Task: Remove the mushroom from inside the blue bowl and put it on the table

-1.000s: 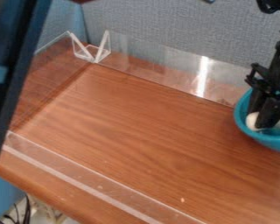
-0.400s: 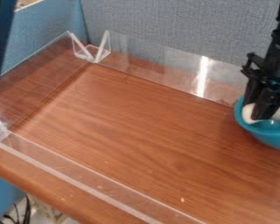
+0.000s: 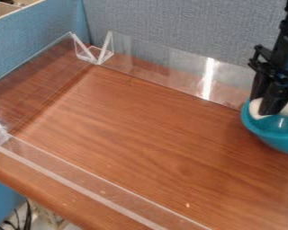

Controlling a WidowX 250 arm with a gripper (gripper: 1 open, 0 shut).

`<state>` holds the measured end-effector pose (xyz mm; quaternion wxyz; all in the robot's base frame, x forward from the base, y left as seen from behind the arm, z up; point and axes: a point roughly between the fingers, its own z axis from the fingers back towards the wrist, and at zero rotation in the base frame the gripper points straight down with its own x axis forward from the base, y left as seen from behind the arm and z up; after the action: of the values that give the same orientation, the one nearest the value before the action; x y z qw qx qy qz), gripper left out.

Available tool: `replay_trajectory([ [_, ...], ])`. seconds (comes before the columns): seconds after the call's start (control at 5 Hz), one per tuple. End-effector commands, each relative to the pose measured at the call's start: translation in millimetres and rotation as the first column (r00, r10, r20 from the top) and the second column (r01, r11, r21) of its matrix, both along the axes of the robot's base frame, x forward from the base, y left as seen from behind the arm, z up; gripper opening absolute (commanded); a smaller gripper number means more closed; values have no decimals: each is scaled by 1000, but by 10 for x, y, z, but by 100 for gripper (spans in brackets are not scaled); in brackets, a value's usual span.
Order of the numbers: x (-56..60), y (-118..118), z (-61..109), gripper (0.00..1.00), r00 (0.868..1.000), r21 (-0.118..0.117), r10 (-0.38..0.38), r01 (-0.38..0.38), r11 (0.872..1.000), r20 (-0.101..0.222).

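Observation:
The blue bowl (image 3: 276,135) sits on the table (image 3: 134,126) at the far right, cut off by the frame's edge. My black gripper (image 3: 272,110) hangs straight down over the bowl's left half, its tips at about rim height. Its fingers are shut on a small cream-white piece, which looks like the mushroom (image 3: 262,110). Part of it is hidden by the fingers. Whether the mushroom still touches the bowl's inside I cannot tell.
Low clear acrylic walls (image 3: 171,65) border the wooden top at the back, left and front. A small clear triangular stand (image 3: 94,49) is in the back left corner. A grey-blue panel rises behind the back wall.
The gripper has risen a little out of the bowl and shifted slightly left, with the cream piece moving along between its fingers. The dark blurred shape at the left has slid out of the frame.

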<state>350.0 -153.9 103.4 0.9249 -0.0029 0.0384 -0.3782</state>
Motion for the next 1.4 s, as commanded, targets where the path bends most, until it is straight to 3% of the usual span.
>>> replay_trajectory([
  [0.0, 15, 10, 385, 0, 994, -42, -7, 12, 999, 106],
  [0.6, 50, -3, 340, 0, 993, -37, -33, 37, 999, 111],
  [1.2, -208, 542, 709, 0, 989, -41, 29, -23, 999, 148],
])
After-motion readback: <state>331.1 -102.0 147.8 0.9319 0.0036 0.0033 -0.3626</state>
